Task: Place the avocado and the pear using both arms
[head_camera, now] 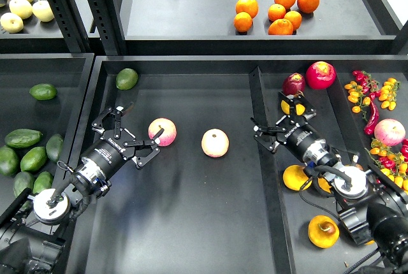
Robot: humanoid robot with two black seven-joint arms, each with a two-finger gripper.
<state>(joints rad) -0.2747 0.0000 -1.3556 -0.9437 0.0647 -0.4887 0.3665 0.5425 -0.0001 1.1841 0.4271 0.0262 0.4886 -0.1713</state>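
Nearest the front edge of the right-hand tray (280,223) lies a plump golden yellow-orange pear (322,231) with a brown patch at its dimpled end, clear of both arms. Just behind it a second yellow-orange pear (295,177) rests touching the right arm's wrist.

In the far-left tray (13,83), a cluster of dark green, egg-shaped avocados (24,138) lies along the left edge, none of them held.

The left gripper (131,132) hangs over the left side of the dark central tray (191,236), its fingers spread apart and empty, one fingertip just beside a pink-and-yellow apple (162,131). A second pink-and-yellow apple (215,143) sits near the tray's middle, apart from both grippers.

The right gripper (282,120) reaches over the divider between the central and right trays, fingers also apart and holding nothing.

Farther back, a lighter green rounded avocado (126,78) lies in the central tray's far-left corner. On the shelf (178,25) beyond, round oranges (276,12) are grouped together.
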